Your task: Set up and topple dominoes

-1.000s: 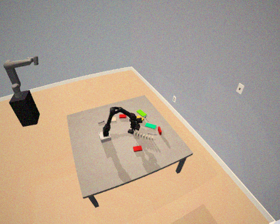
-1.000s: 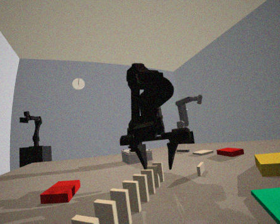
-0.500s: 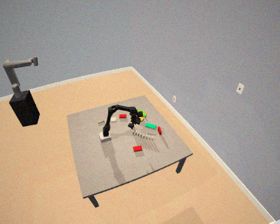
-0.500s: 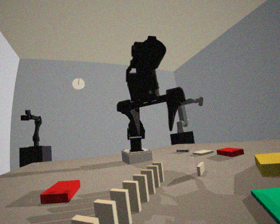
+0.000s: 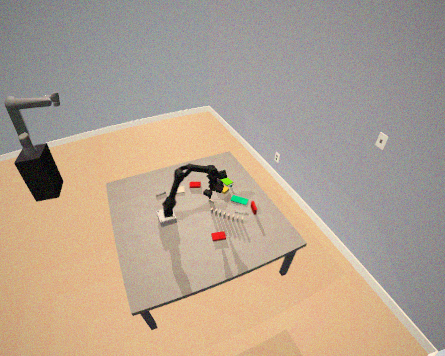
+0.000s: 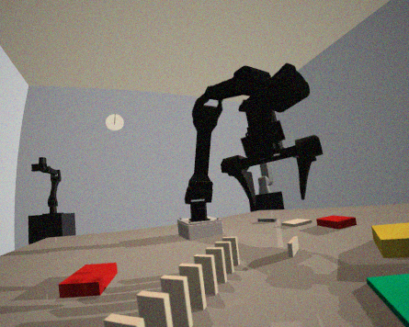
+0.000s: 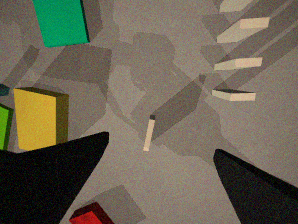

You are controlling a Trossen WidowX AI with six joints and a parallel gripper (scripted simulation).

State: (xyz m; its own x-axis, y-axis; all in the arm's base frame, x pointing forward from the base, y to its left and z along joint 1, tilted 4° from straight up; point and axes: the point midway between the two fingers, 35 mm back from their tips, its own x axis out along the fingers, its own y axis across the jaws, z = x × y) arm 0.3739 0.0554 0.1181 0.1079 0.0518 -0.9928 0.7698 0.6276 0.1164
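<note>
A row of several cream dominoes [image 5: 224, 215] [image 6: 204, 276] [image 7: 239, 63] stands upright and evenly spaced. The row's near end is cut off at the bottom of the exterior view; its far end points toward the arm. One more cream domino [image 6: 293, 246] [image 7: 149, 134] is apart from the row, off its arm-side end. It looks lower than the row's dominoes and seems to rest on a long narrow edge. My gripper [image 6: 278, 204] [image 7: 160, 145] is wide open and empty, above the table; in the wrist view the lone domino shows between the fingertips.
A yellow block [image 6: 395, 241] [image 7: 37, 120], green slab [image 5: 239, 200] [image 7: 62, 22] and lime piece [image 5: 227, 181] lie beyond the lone domino. Red blocks [image 5: 218, 236] [image 5: 195, 184] lie on either side. A red round piece [image 5: 254, 207] stands past the row. A pale tile [image 6: 297, 222] lies flat farther back.
</note>
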